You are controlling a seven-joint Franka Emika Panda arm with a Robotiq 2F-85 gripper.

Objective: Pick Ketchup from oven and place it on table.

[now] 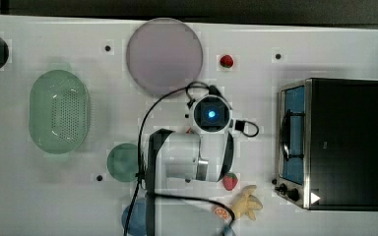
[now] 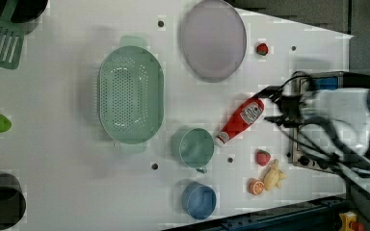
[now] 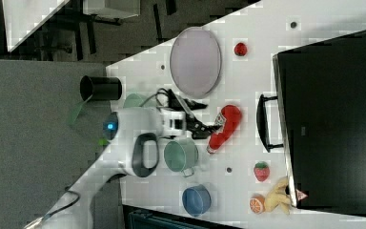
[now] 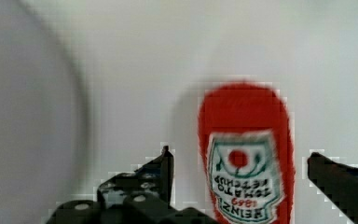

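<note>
white tabletop (image 2: pixel 67 192), dotted with small dark holes, is seen spread under a single robot arm, with a green colander (image 2: pixel 131 94), a pale lilac plate (image 2: pixel 213 39), two cups and scattered toy fruit laid out across it. the ketchup bottle (image 2: pixel 239 120) is shown lying on its side on the table, between the teal cup (image 2: pixel 192 147) and the toaster oven (image 1: pixel 342 142), well clear of the oven and with its white cap turned toward the cup. the oven door is seen shut, handle outward.

the gripper (image 4: pixel 240 168) is pictured with its fingers (image 4: pixel 161 175) spread wide on either side of the bottle, a visible gap being left on both sides in the wrist view; nothing is pinched.

the job is judged to be as good as done: the bottle is out of the oven and resting on the table, released. only the arm's withdrawal from above the bottle appears to be left.
</note>
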